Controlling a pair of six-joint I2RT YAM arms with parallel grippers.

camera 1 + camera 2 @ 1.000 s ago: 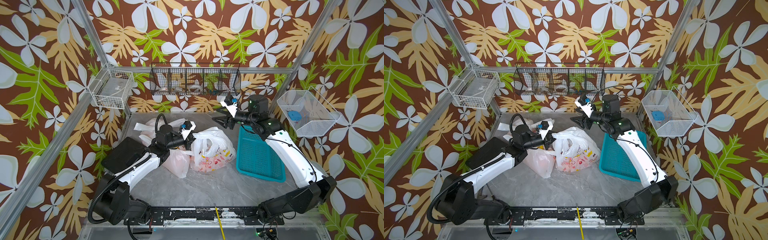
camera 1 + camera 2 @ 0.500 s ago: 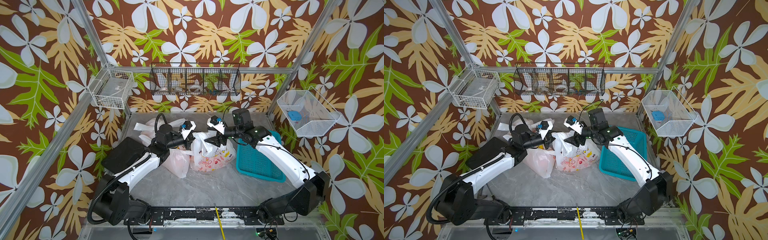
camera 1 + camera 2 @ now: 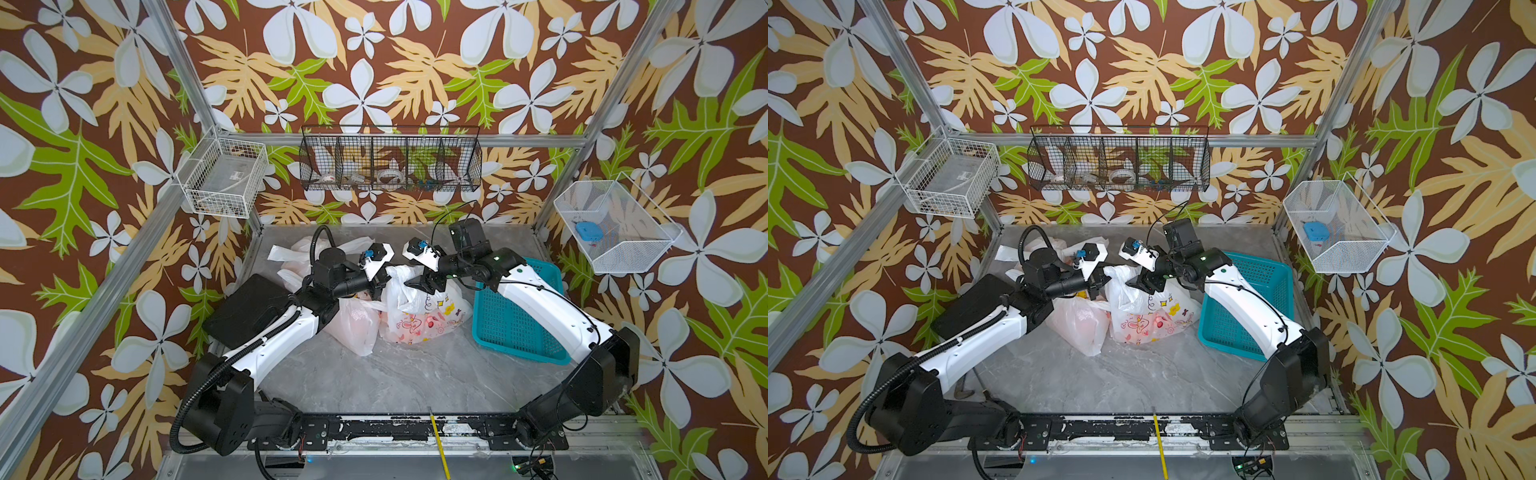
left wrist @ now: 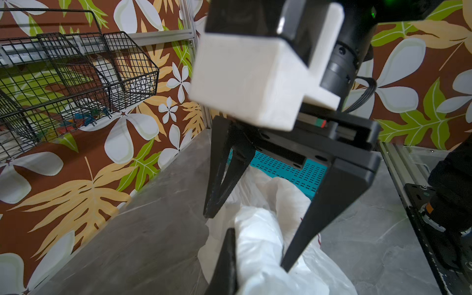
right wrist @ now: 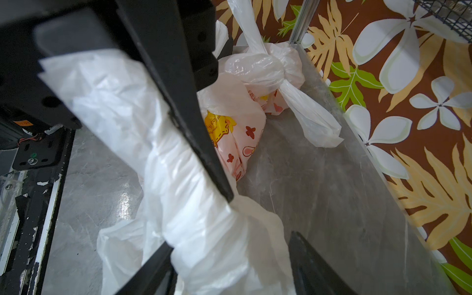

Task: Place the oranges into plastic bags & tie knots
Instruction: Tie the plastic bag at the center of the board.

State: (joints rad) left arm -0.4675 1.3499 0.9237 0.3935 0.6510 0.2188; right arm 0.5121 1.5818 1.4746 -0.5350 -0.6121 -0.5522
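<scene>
At far left one bag point(image 5: 255, 69) is tied; the central bag point(image 3: 419, 320) is unknotted, its handle point(image 5: 184, 194) pinched by the left gripper point(image 3: 381, 286) and straddled by the wide-spread right gripper point(image 4: 249, 241).

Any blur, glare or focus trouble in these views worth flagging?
Left wrist view: the white camera housing near the lens is blurred. Right wrist view: the bag handle is soft, glare spots the table, the far knot is crisp. Both top views: evenly lit, sharp.
</scene>
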